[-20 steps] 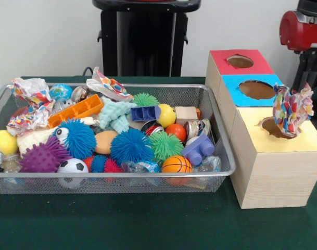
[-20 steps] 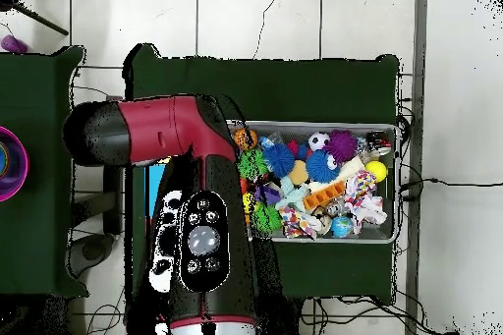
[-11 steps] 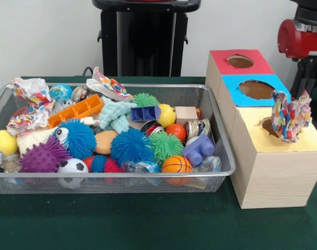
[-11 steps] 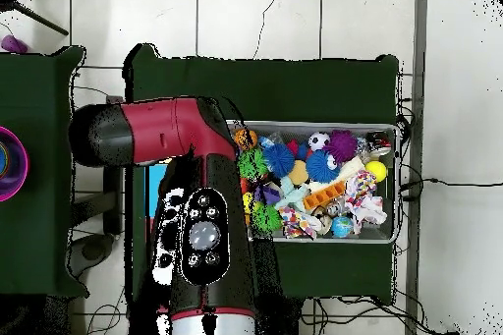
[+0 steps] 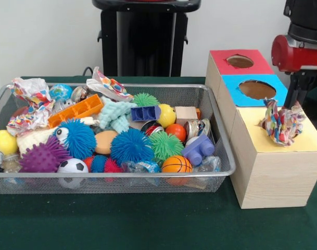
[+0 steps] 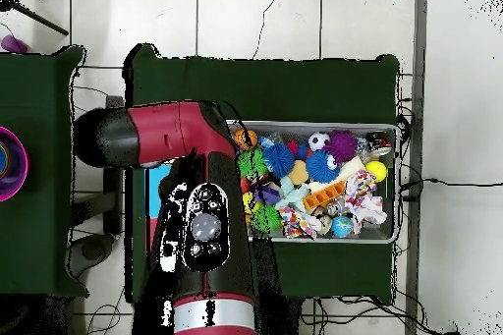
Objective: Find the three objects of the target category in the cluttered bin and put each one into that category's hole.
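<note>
From above, the red and black arm [image 6: 187, 213] covers most of the box of coloured holes, so the gripper and the crumpled paper under it cannot be seen there. In the front view the arm [image 5: 299, 52] is cut off by the top and right edges, and the crumpled patterned paper [image 5: 282, 123] just below it hides most of the yellow panel's hole; whether the fingers grip it cannot be told.

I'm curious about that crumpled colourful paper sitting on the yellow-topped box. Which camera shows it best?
The front view. There the crumpled paper sits in plain sight over the hole in the yellow box top, just below the arm. In the overhead view, the arm covers most of the boxes, so that paper cannot be seen.
</note>
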